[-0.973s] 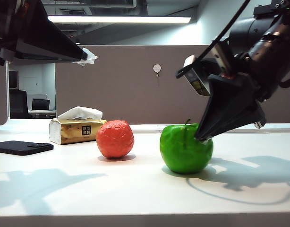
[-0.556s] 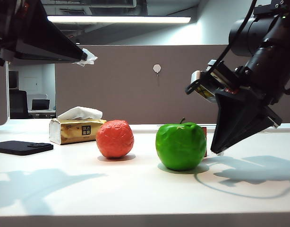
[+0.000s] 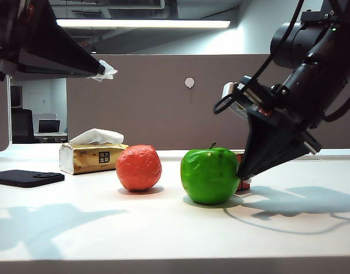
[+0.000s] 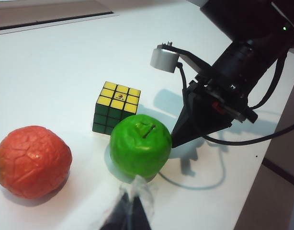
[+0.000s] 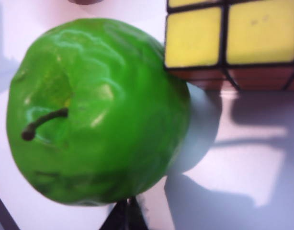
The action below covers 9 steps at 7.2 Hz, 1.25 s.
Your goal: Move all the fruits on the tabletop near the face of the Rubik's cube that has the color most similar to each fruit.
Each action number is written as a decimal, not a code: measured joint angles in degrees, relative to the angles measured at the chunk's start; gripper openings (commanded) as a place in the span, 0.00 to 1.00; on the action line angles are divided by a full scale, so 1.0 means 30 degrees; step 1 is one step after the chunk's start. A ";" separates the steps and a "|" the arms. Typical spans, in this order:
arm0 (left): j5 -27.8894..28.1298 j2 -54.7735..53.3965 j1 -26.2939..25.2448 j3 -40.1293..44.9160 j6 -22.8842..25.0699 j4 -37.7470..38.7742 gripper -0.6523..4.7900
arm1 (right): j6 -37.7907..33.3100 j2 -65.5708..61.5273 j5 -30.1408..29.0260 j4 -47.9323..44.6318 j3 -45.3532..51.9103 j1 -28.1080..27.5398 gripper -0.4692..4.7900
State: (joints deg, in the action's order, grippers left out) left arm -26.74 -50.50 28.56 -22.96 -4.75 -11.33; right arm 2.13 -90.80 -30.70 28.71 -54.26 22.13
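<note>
The white table (image 3: 163, 228) carries everything. The right gripper (image 3: 241, 173) slants down on the right of the exterior view, its tip low at the table just beside the green apple (image 3: 210, 175); its jaws look pressed together with nothing between them. The left gripper (image 3: 101, 69) hangs high at upper left, jaws closed on a scrap of white tissue (image 3: 106, 69). A gold tissue box (image 3: 90, 157) sits at the back left, with a flat black object (image 3: 27, 177) nearer the left edge. The apple stands upright just beside the Rubik's cube (image 4: 116, 107), by its green face. The orange (image 3: 139, 167) rests apart, to the apple's left.
</note>
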 measured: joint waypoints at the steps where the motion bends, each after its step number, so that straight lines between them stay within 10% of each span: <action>1: -0.0007 0.0000 0.0007 0.0000 0.0000 0.0015 0.11 | -0.0357 -0.0692 -0.2186 -0.1042 0.0000 0.0466 0.09; 7: -0.0007 0.0000 0.0007 0.0000 -0.0007 0.0153 0.11 | -0.0845 -0.2193 -0.0255 -0.3417 0.0000 0.1625 0.09; 9: 0.0590 0.0000 0.0007 0.0000 0.0000 0.0160 0.11 | -0.1253 -0.2193 -0.3177 -0.3417 0.0000 0.1625 0.09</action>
State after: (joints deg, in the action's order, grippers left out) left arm -24.97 -50.50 28.58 -22.96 -4.75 -10.85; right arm -1.63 -97.38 -40.23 18.46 -54.26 27.00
